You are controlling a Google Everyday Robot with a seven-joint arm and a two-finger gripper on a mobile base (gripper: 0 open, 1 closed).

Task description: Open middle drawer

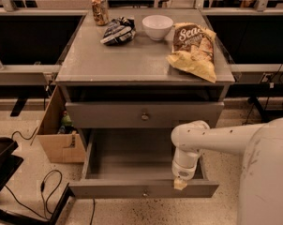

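The middle drawer (pixel 132 188) of the gray cabinet stands pulled far out, and its inside is empty. Its flat front faces me, with a small round knob (pixel 145 192) at the centre. The drawer above it (pixel 108 114) is shut, with its own knob (pixel 145 116). My gripper (pixel 180 183) hangs from the white arm (pixel 212 137) and points down at the top edge of the open drawer's front, right of the knob. Whether it touches the edge does not show.
On the cabinet top (pixel 113 60) lie a can (pixel 100 9), a dark snack bag (pixel 118 31), a white bowl (pixel 157 26) and a chip bag (pixel 194 49). A cardboard box (pixel 55 135) stands left of the cabinet. Cables (pixel 48 191) and a black base (pixel 3 163) lie on the floor at the left.
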